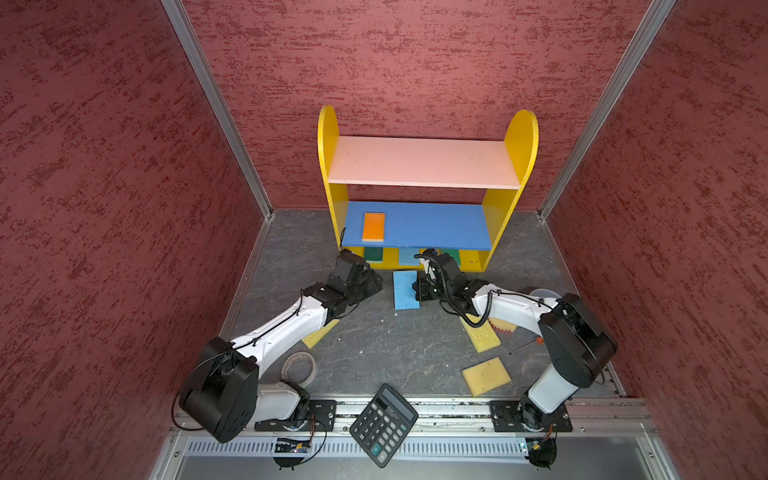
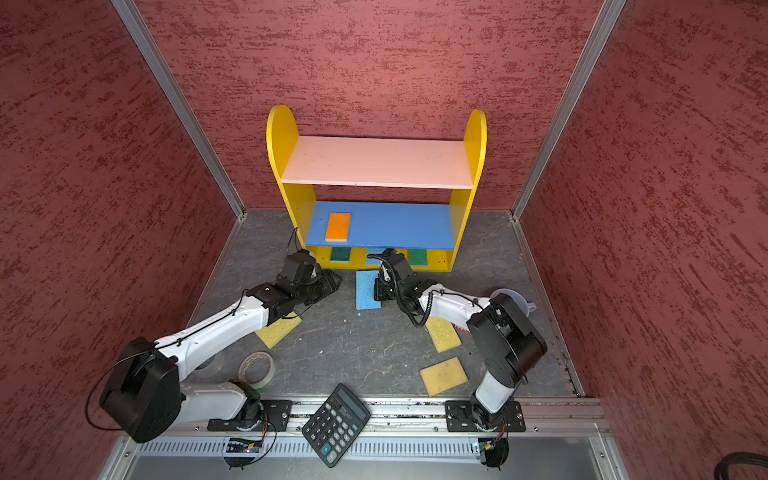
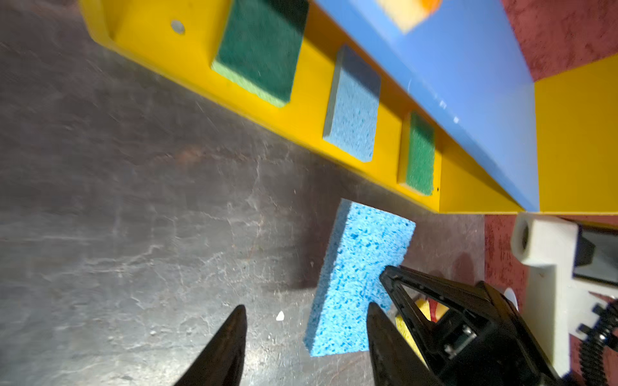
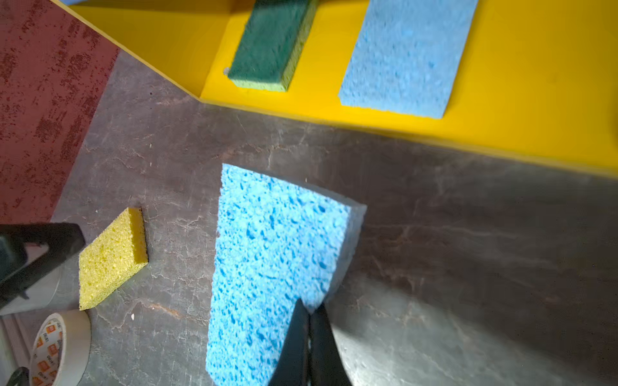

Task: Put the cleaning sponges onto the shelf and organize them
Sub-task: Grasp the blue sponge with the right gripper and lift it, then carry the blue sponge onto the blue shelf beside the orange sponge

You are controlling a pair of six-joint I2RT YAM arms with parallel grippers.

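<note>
The bright blue cleaning sponge [image 4: 274, 260] meets the right tool [image 4: 309, 309] at one long edge: the jaws are pressed together, tips against the foam, and foam is pinched between them. It is held up above the dark surface [image 1: 374, 353] at the centre of both top views, just in front of the shelf [image 1: 424, 162]. The left tool [image 3: 307, 305] is near its left side there, apart from it, jaws moderately wide and empty. On the shelf's yellow bottom board a green sponge [image 3: 261, 50], a pale blue sponge [image 3: 354, 110] and a second green sponge [image 3: 419, 153] lie spaced in a row; an orange sponge [image 1: 373, 226] lies at the left end of the blue middle board. On the surface, a yellow sponge [image 1: 319, 334] shows under the left arm at centre left, another yellow sponge [image 1: 484, 340] under the right arm, and a third yellow sponge [image 1: 486, 376] at lower right.
</note>
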